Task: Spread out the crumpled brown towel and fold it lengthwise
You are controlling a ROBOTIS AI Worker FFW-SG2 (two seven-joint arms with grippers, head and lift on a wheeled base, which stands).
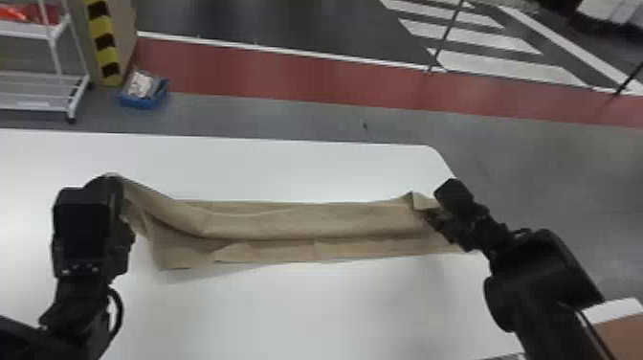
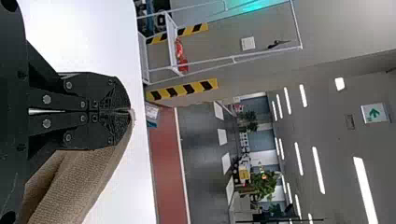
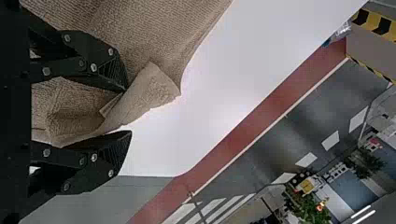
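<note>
"Jaws?"

"My left gripper pinches one raised end of the brown towel; my right gripper gapes at the other."

"Its look?"

"Long, creased strip, one corner folded over, mostly lying across the white table."

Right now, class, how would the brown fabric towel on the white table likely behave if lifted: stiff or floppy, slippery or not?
The brown fabric towel would probably be floppy, since it droops in soft folds from the black left gripper. Its coarse texture suggests little slipperiness. Its thin edges hint at light weight for its spread.
</note>
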